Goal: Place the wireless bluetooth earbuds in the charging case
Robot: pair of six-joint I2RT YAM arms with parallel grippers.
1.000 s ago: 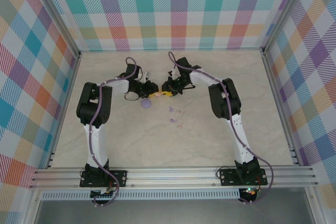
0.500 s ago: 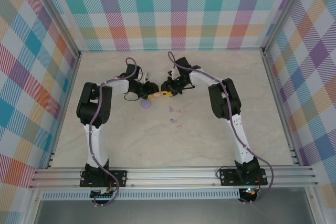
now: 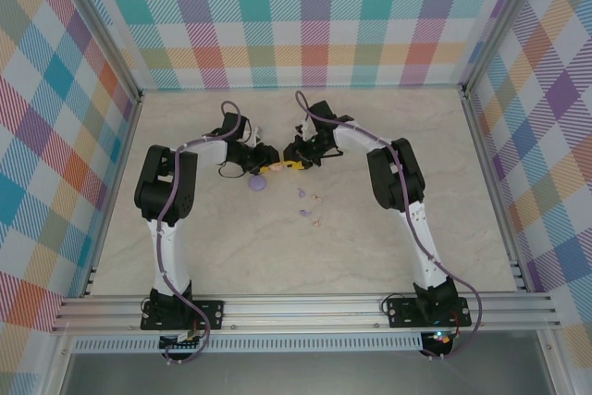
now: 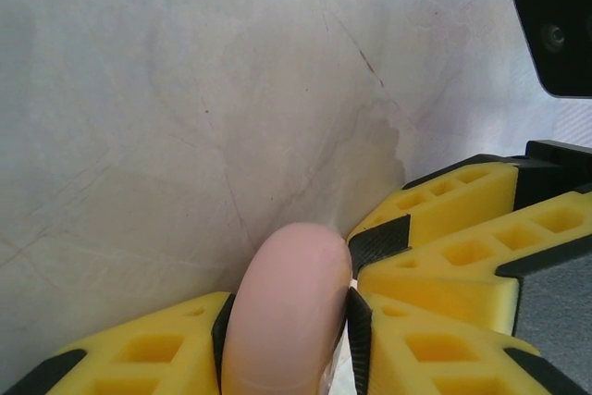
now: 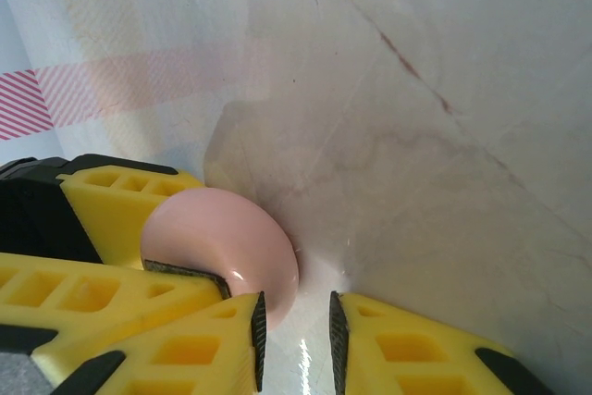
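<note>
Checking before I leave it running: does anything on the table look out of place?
Yes. The earbuds lie scattered loose on the table, and a purple disc lies alone nearby. The left end effector pinches a pink disc, with the right end effector crowded close beside it.

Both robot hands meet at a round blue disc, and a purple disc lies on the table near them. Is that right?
Not blue: it is a salmon-pink disc, seen in the left wrist view between the fingers of the left gripper. The right gripper is at it too, and the purple disc lies nearby on the table.
</note>
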